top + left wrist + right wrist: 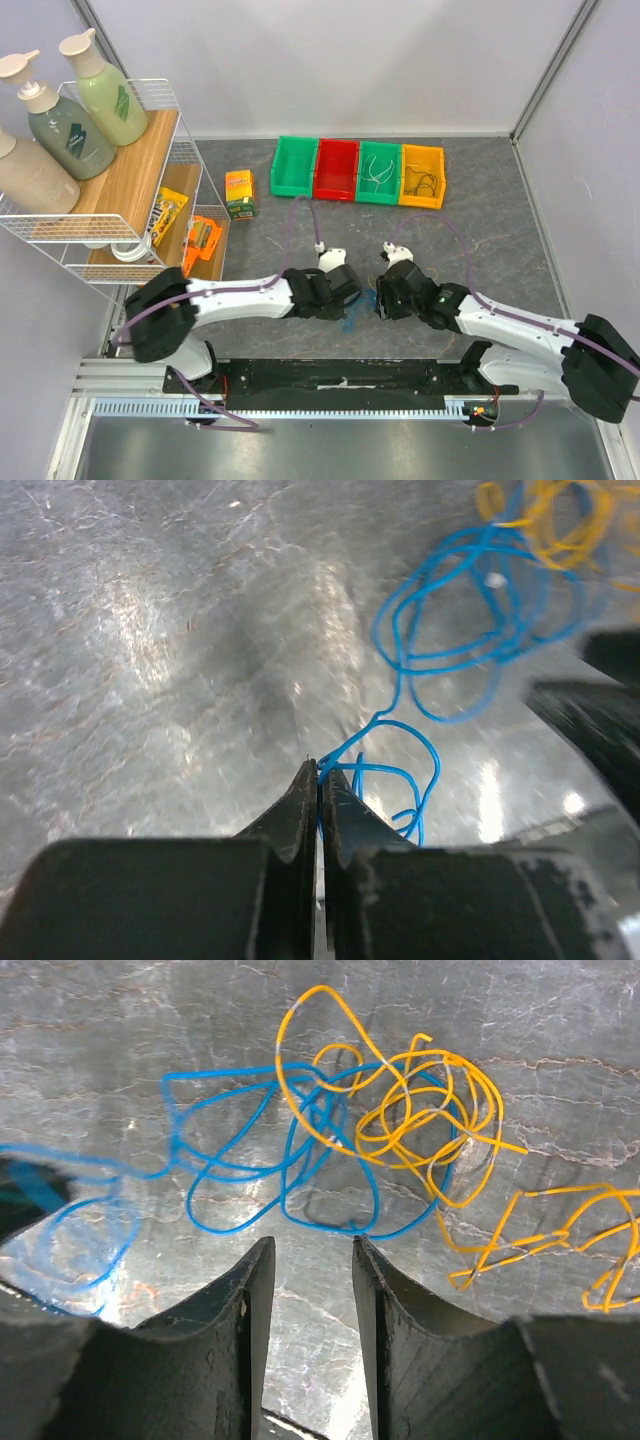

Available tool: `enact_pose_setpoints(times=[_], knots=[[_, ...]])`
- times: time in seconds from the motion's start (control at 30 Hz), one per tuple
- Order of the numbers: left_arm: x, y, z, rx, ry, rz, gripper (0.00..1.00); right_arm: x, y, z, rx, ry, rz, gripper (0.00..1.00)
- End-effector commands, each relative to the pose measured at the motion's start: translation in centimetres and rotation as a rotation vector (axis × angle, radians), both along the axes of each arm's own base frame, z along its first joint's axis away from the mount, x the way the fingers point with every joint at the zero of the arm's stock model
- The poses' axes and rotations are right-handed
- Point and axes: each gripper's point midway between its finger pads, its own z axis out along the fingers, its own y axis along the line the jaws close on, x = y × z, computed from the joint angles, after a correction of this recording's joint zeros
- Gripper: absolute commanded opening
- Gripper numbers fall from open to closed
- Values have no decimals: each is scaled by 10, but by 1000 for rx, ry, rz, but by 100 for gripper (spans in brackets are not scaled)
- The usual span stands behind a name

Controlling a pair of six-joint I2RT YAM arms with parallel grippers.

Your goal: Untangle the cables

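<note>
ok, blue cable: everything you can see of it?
The blue cable is a very thin, plastic-looking wire in loose, curly loops over the grey table. One stretch is pinched in the shut left gripper. Its far loops interlace with the yellow cable. The open right gripper sits just short of a loop, not touching it.

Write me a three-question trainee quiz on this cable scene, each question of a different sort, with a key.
1. True or false: the left claw is shut on the blue wire.
2. The right claw is: A open above the wires; B shut; C out of view.
3. What colour is the wire that overlaps the blue wire in the right wrist view?

Key: 1 true. 2 A. 3 yellow, the yellow wire.
</note>
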Motion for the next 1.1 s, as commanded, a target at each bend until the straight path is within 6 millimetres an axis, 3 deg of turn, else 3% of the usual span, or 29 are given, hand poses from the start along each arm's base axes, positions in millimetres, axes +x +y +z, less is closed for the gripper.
enact_pose_setpoints(times=[0.0,0.1,0.17,0.27,0.47,0.57,0.63,0.8,0.87,0.97,1.07], knots=[[-11,-8,62,-194,-53,-92,2,33,6,10,-32,-94,-48,44],[-29,-8,99,-319,-45,-173,1,46,1,-1,-52,-80,-91,38],[-40,-9,129,-412,-60,-239,2,54,-7,-8,-57,-66,-142,21],[-54,-3,179,-545,-110,-307,2,64,-28,-18,-84,-45,-229,6],[-64,26,277,-719,-259,-351,2,73,-92,-24,-100,-27,-444,0],[-65,38,313,-768,-327,-358,2,74,-127,-15,-139,-60,-562,1],[-66,43,333,-795,-369,-370,2,75,-136,-10,-116,-76,-608,2],[-67,48,361,-831,-427,-390,2,80,-149,5,-130,-101,-670,9],[-66,48,363,-831,-435,-389,2,85,-143,13,-112,-107,-625,19],[-63,44,355,-812,-423,-378,2,87,-110,34,-12,-101,-433,40],[-58,37,337,-774,-397,-363,2,74,-68,68,159,-132,-223,59]])
